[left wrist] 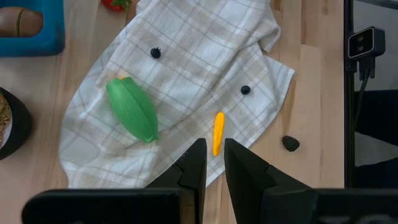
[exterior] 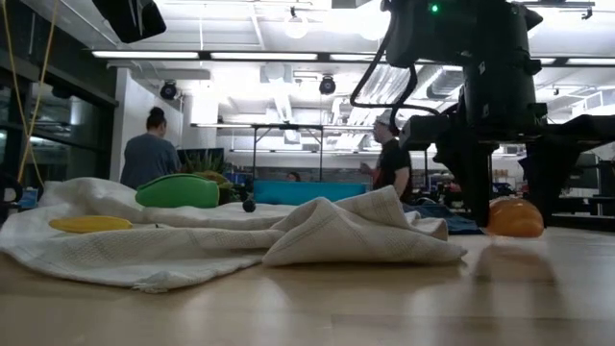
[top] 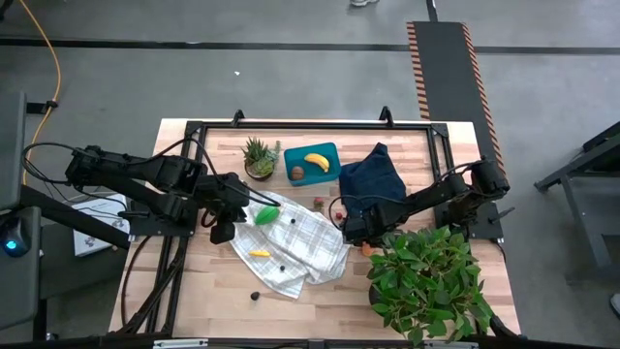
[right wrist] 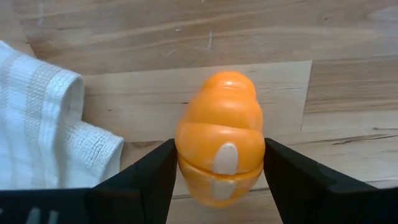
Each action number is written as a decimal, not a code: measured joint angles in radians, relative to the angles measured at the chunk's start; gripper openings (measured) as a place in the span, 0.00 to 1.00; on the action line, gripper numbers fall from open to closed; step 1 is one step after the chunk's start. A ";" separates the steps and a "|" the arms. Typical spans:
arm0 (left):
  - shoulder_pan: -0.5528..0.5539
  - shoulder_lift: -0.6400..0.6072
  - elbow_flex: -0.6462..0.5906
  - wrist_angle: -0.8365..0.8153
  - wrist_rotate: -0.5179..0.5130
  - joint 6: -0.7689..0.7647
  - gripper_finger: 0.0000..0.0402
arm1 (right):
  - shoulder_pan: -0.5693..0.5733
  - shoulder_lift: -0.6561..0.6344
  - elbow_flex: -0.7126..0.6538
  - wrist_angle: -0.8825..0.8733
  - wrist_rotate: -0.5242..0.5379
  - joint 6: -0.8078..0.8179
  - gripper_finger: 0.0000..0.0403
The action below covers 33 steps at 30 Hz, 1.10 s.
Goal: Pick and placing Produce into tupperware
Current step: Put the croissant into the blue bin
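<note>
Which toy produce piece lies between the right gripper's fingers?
The orange ribbed plastic piece on bare wood: the right gripper straddles it, while the green and slim yellow pieces lie on the checked cloth.

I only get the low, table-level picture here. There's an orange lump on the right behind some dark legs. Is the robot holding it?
Observer: The right gripper has a finger on each side of the orange piece, which sits on the table; I can't tell whether the fingers press on it.
Operator: And the blue box at the back, anything inside?
Observer: From above, the tupperware holds a yellow banana and a brown piece.
Operator: What's the other arm doing?
Observer: The left gripper hangs above the checked cloth with its fingers nearly together and empty, high above a small yellow piece.
</note>
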 joint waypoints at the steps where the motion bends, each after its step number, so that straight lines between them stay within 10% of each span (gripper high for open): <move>1: 0.000 0.000 0.000 0.000 0.000 0.000 0.12 | 0.000 0.000 0.004 -0.001 0.000 -0.002 0.53; 33: 0.000 0.000 0.000 0.000 0.000 -0.002 0.12 | -0.004 0.000 0.270 -0.285 0.054 -0.204 0.53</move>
